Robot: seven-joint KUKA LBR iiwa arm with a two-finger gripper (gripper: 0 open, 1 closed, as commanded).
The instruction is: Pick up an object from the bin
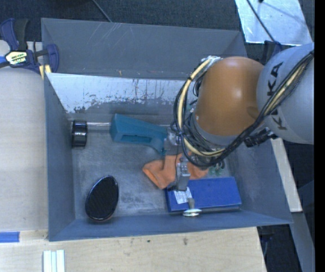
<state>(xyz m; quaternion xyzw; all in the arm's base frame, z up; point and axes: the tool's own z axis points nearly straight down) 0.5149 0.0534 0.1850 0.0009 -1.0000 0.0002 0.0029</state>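
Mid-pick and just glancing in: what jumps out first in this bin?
The arm's orange cover looms over the bin's right side, with the gripper down between an orange rag and a blue box near the front. A black oval thing lies alone front left.

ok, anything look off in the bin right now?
Nothing looks spilled or broken. The one oddity is the crumpled orange piece mid-bin, bunched up between the teal tool and the blue box, with the gripper right over its edge. The black cylinder and black oval lie apart at the left.
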